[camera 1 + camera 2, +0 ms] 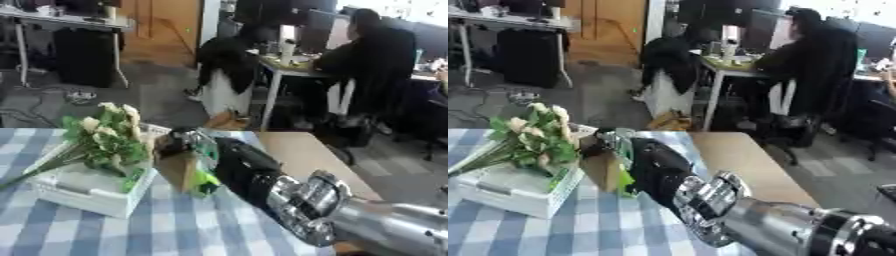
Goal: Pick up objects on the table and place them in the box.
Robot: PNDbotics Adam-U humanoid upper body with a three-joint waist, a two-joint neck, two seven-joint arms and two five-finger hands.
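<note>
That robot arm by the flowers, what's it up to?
The robot's right hand reaches across the blue checked table to a white box. A bunch of pale flowers already lies in the box. Something brown and green sits beside the hand; whether the fingers hold it is unclear.

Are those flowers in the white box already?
In: the flowers lie across the open white box, stems sticking out over its left edge.

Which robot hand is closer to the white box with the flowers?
The right. The right robot hand reaches in beside the box, at its right edge by the flowers. The left robot hand shows in neither view.
</note>
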